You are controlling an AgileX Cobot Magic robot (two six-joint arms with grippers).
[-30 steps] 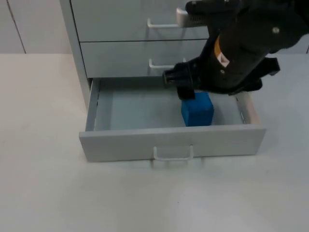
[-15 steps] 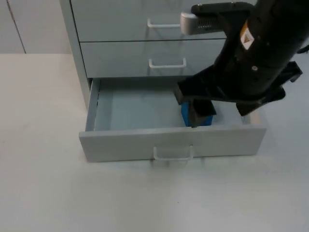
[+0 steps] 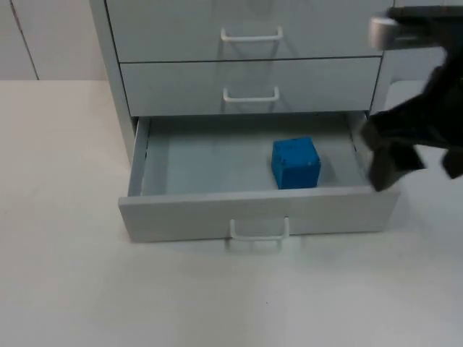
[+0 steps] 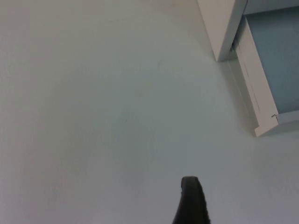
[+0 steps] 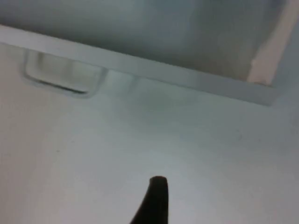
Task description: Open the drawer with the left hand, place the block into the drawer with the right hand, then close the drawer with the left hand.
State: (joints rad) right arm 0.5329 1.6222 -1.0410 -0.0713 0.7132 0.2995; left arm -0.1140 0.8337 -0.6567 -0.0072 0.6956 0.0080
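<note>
White table top carries a grey drawer cabinet standing at its far side; you see three drawer fronts, each with a pale wire handle. Your bottom drawer is pulled out toward you, its handle centred on the front panel. Inside it, the blue block rests on the drawer floor, right of centre and close behind the front panel, touching neither side wall.

Your right gripper hangs at the drawer's right front corner, just outside the side wall and apart from the block. It carries nothing; its fingers are partly spread. In the right wrist view, one black fingertip stands over the bare table in front of the drawer front, with the handle visible beside it.

Your left gripper waits off to the left side of the cabinet. In the left wrist view, its black fingertip stands over bare table, with the cabinet corner and the open drawer's left side wall beyond. Its opening cannot be judged, and nothing is seen in its grasp.
</note>
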